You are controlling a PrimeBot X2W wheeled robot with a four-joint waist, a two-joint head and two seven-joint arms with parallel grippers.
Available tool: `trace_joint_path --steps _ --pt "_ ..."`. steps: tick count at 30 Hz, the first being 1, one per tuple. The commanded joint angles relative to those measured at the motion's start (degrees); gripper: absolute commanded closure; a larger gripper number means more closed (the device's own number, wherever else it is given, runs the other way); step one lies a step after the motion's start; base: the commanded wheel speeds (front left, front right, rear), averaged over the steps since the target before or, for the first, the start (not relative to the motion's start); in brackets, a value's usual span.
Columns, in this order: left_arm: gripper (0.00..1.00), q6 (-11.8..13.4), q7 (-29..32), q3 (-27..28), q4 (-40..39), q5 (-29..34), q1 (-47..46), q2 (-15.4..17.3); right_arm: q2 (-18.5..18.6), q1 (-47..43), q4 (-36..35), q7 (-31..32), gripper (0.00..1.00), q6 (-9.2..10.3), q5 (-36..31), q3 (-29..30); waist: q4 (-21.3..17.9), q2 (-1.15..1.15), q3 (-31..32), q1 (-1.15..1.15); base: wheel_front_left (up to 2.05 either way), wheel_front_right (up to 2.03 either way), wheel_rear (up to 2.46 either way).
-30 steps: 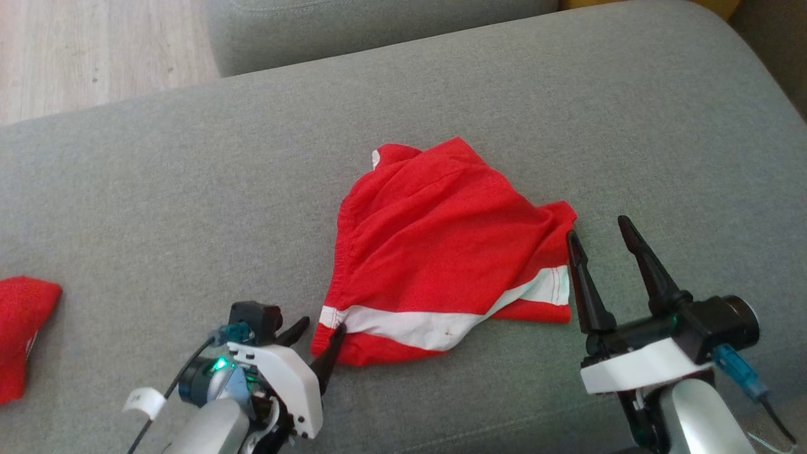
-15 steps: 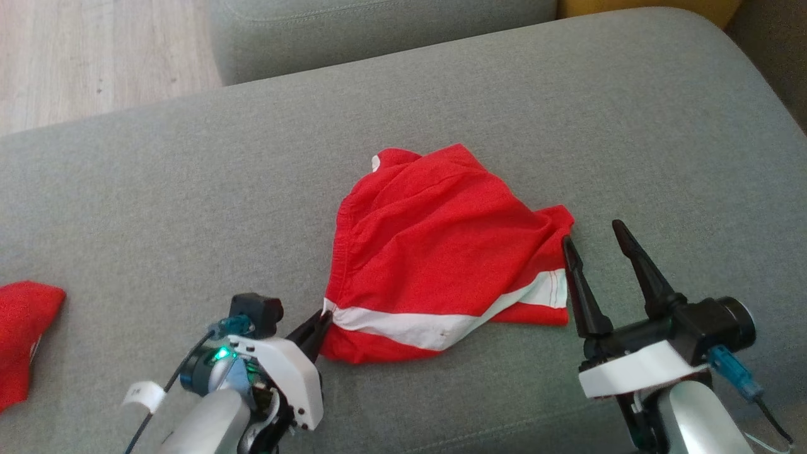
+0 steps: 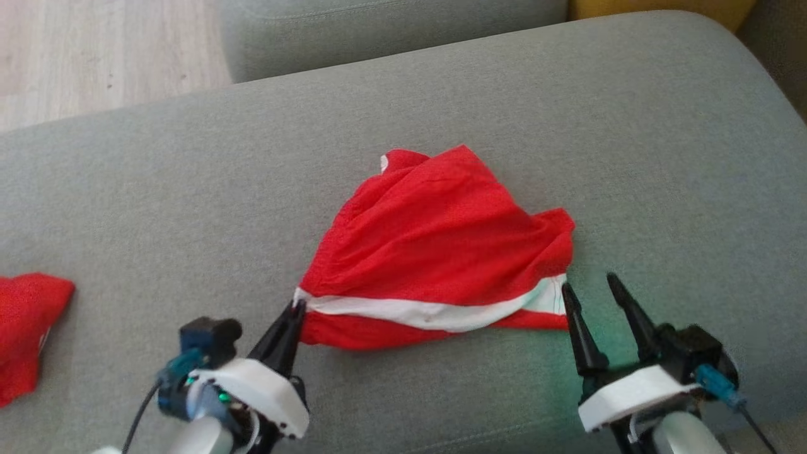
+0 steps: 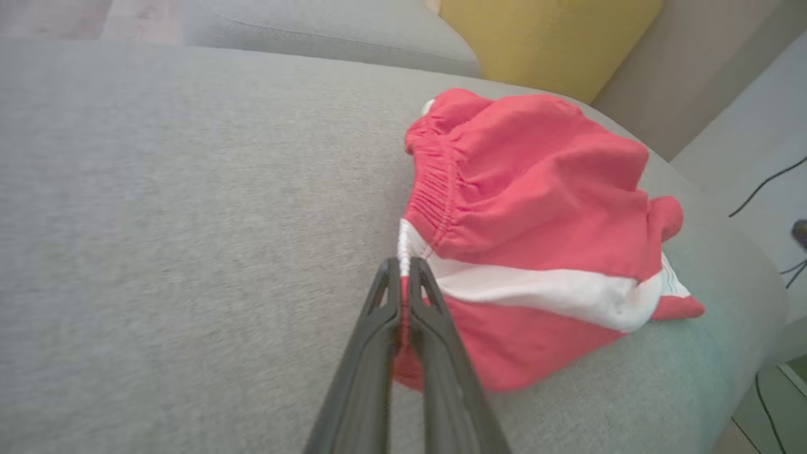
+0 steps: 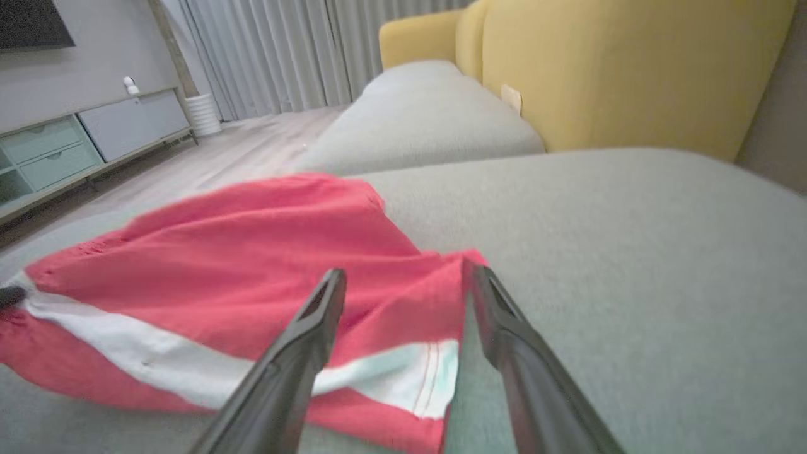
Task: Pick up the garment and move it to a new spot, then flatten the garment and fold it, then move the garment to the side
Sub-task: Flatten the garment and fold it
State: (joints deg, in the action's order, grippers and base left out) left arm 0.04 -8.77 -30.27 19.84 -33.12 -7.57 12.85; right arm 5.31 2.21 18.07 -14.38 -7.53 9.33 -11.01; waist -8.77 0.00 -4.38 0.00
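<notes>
Garment (image 3: 435,252) on cushion (image 3: 157,189), corner tight between fingers of left gripper (image 3: 297,307); right gripper (image 3: 587,282) wide, alongside

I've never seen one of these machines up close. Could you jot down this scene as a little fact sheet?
Surface: grey fabric sofa cushion
Garment: red fabric garment with a white stripe, crumpled, lying on the cushion
Left gripper: shut on the garment's near-left corner
Right gripper: open, at the garment's right edge, gripping nothing
Also there: second red cloth, far left on the cushion
</notes>
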Motion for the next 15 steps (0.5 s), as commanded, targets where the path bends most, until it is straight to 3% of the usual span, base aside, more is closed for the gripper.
trace_joint_path --steps 1,7,15 --pt "1.0 0.5 -0.9 2.9 -2.9 -0.5 -1.3 1.5 -0.1 1.1 0.1 -0.6 0.0 0.04 1.5 -0.9 0.5 0.0 -0.1 0.0 0.0 0.0 0.0" --pt "1.0 1.9 -1.4 4.8 -7.0 -1.1 -0.4 3.3 -1.3 6.5 12.5 4.5 0.0 0.04 6.6 -0.6 2.8 0.0 -1.2 0.0 0.0 0.0 0.0" --pt "1.0 2.2 -1.0 4.0 -7.3 0.0 -2.1 3.6 -0.3 9.9 17.7 8.7 0.0 0.04 7.4 -4.2 4.6 0.0 -1.6 0.0 0.0 0.0 0.0"
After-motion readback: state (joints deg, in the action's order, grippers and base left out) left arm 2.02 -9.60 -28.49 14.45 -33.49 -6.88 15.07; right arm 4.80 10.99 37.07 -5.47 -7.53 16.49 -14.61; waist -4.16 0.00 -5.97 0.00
